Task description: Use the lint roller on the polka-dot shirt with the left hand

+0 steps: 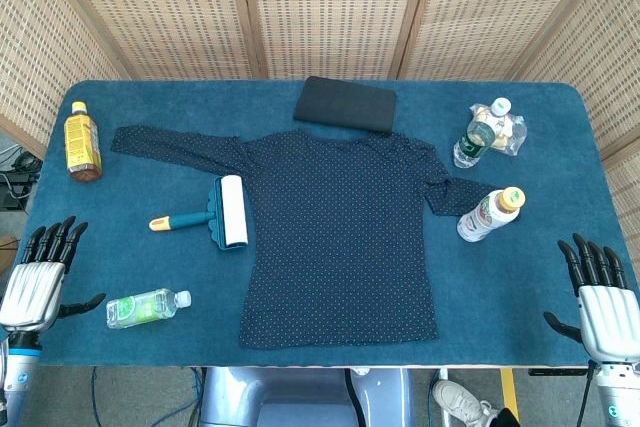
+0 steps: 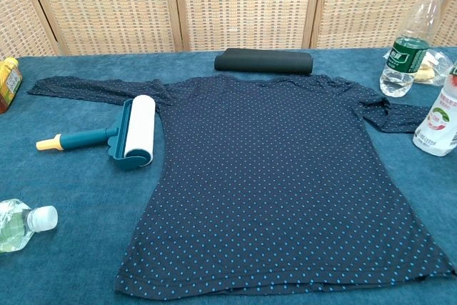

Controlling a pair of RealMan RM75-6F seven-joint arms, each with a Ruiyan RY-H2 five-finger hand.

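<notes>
Left hand [image 1: 38, 272] rests at the table's [image 1: 140, 347] near edge, fingers spread, holding nothing; right hand [image 1: 603, 299] likewise. The roller [image 1: 212, 213] lies well to the right of the left fingers, handle pointing left, drum running front to back, touching the shirt's [image 1: 340, 237] left edge.

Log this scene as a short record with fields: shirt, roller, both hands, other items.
shirt: polka-dot shirt spread flat on the blue table
roller: lint roller lying at the shirt's left edge, handle pointing away from the shirt
left hand: left hand at the table's near left edge, fingers apart, holding nothing
right hand: right hand at the near right edge, fingers apart, holding nothing
other items: amber bottle; green bottle lying down; folded dark cloth; two bottles on the right
</notes>
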